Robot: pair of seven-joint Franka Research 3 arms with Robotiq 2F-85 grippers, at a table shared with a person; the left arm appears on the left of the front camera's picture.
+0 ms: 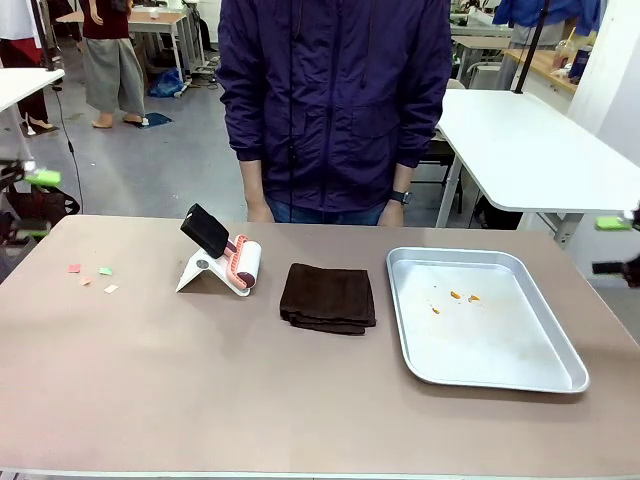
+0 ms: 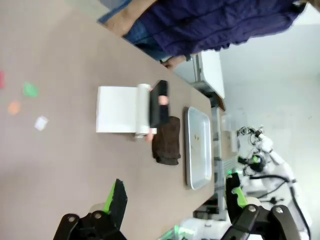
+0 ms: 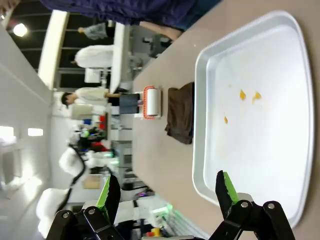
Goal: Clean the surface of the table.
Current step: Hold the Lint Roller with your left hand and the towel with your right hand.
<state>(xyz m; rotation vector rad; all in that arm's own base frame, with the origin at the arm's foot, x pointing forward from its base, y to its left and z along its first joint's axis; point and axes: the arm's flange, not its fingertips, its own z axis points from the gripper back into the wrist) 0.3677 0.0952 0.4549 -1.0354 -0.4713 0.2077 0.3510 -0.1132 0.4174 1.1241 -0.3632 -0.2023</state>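
Currently: the surface (image 1: 300, 410), a wide beige-brown tabletop, lies under the folded brown cloth (image 1: 328, 297) and runs well past it on every side. All positions below are taken from that cloth.

- Just left of the cloth: lint roller (image 1: 236, 262) propped on a white stand (image 1: 195, 272), black handle tilted up and away from the cloth.
- Well left of the cloth, beyond the roller: a few small paper scraps (image 1: 91, 275), pink, green and pale.
- Right of the cloth: metal tray (image 1: 500, 345) with some orange crumbs (image 1: 462, 296) inside.
- Behind the cloth, at the far edge: a person (image 1: 335, 100) standing.

Left jaws: spread wide with nothing between them, above the surface on the roller side of the cloth. Right jaws: likewise released and empty, on the tray side.

Handling, my judgement: the surface is stiff, smooth and fixed, so you do not grip it; you work across it with a tool. The scraps look light and should lift onto the roller. Take the roller by its black handle, or pinch the soft cloth at a folded edge.
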